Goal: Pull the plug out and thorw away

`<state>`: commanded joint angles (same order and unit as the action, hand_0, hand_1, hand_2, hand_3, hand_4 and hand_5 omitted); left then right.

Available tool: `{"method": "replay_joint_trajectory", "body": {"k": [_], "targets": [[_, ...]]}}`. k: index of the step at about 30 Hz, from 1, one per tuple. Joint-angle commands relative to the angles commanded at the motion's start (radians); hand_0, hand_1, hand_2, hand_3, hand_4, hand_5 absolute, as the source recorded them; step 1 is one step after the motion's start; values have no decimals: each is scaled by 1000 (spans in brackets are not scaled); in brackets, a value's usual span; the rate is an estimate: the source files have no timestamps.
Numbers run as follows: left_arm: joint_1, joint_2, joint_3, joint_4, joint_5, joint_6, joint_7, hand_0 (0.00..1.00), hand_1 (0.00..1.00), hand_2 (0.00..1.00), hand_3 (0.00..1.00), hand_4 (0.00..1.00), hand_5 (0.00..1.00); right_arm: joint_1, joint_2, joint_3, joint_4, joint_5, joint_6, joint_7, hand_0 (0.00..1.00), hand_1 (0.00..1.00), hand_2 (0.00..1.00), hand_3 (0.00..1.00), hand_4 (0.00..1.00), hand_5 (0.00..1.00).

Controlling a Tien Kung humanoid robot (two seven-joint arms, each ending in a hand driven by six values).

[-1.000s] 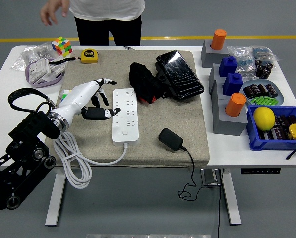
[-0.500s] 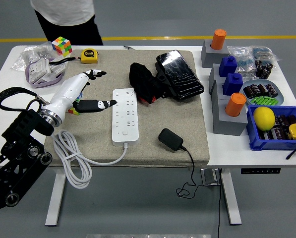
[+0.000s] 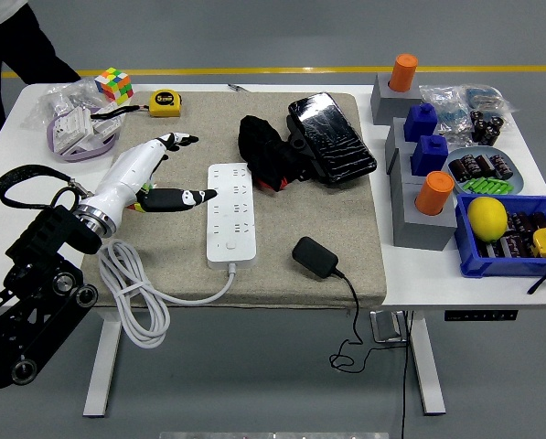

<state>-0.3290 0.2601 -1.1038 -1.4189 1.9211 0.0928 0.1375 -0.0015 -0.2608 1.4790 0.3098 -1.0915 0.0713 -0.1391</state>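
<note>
Black plug [image 3: 315, 256] lies unplugged beside the white power strip [image 3: 231, 213].

White power strip [image 3: 231, 216] — black plug [image 3: 315, 256]

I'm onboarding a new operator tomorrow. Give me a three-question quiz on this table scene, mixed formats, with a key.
1. True or false: the black plug adapter is seated in the white power strip.
2. The left hand is: A) gripping the strip, B) open beside the strip, C) holding the tape measure.
3. Fill in: the lemon lies in the ___ bin.

Key: 1 false, it lies loose on the mat, right of the strip; 2 B; 3 blue.
</note>
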Motion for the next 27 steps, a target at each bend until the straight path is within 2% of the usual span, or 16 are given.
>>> {"method": "replay_joint_trajectory", "body": {"k": [27], "targets": [[-1,4,1,-2,0,2,-4,710,836,872,867,952,414,2,0,1,0,-12,2,1,569,648,671,570,967,488]]}}
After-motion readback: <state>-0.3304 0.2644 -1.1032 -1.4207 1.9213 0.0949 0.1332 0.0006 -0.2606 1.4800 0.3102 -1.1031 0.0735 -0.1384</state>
